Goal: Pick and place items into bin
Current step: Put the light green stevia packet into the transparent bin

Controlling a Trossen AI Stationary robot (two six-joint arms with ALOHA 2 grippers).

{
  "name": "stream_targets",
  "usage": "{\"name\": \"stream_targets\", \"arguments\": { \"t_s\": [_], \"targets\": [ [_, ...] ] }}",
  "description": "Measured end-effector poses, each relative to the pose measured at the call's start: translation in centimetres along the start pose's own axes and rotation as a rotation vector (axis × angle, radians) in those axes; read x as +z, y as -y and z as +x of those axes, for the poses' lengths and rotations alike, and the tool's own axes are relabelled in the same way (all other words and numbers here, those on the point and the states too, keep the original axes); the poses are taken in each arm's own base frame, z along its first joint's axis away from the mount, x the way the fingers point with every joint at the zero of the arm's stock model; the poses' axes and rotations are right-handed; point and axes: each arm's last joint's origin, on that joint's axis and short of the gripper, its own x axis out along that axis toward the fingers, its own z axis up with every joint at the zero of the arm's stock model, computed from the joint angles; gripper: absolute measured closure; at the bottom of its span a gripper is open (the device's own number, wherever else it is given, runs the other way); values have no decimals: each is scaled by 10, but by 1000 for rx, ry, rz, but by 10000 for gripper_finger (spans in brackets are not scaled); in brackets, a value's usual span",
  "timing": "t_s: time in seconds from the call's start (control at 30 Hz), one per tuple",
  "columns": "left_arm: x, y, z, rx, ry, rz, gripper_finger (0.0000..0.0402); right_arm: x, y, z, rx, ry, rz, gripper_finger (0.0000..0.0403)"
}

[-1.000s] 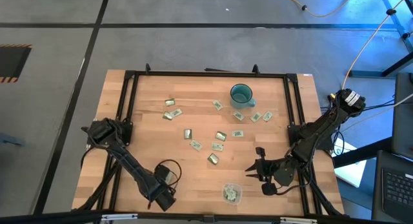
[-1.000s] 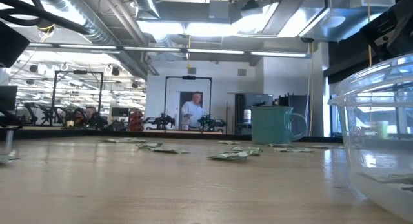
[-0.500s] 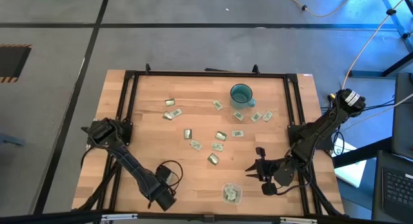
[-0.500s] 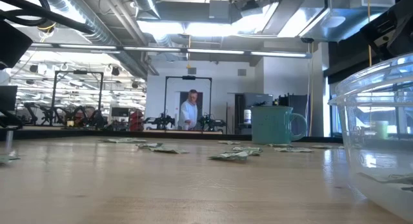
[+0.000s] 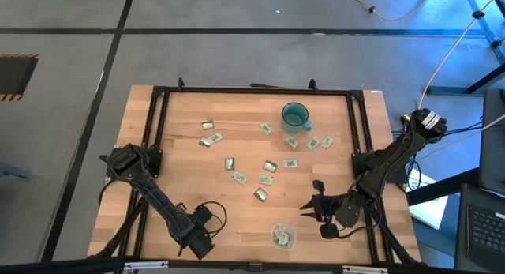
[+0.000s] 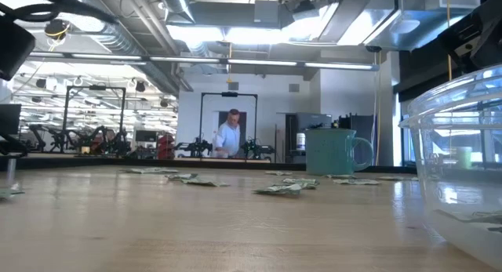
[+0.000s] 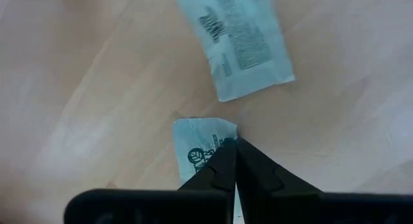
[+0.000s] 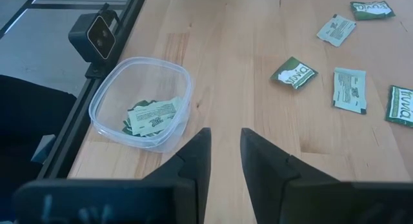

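One packet (image 7: 201,153) pinched by its edge only, left jaws (image 7: 231,161) shut on it.
Thin grip: it may slip before reaching the bin (image 5: 283,235), off to the side on the desk (image 5: 189,167); right jaws (image 8: 224,153) narrowly apart, empty, bin just ahead.

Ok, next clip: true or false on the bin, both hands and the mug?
1. The clear bin has packets in it. True.
2. The right hand is shut on a packet. False: its fingers are apart and hold nothing; it faces the bin.
3. The left hand is pinched shut on the edge of a packet. True.
4. The teal mug lies tipped on its side. False: it stands upright at the far side of the table.
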Motion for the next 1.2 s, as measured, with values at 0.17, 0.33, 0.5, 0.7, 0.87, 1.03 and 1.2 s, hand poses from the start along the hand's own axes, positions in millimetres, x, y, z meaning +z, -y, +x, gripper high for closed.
{"name": "stream_targets", "arguments": {
  "t_s": [0.17, 0.33, 0.5, 0.7, 0.87, 1.03, 1.2],
  "targets": [
    [9, 10, -9, -52, 5, 67, 399, 0, 0, 0, 0, 0, 0, 315],
    [16, 19, -22, -106, 98, 118, 400, 0, 0, 0, 1, 2, 1, 315],
    [19, 30, -32, -187, 163, 196, 400, 0, 0, 0, 1, 2, -1, 315],
    [32, 40, -36, -291, 208, 297, 400, 0, 0, 0, 1, 2, -3, 315],
    [52, 47, -50, -404, 300, 425, 400, 0, 0, 0, 1, 3, -3, 315],
    [81, 50, -73, -509, 503, 613, 400, 0, 0, 0, 1, 3, -5, 315],
    [115, 54, -93, -626, 707, 787, 400, 0, 0, 0, -1, 1, -19, 315]
  ]
}}
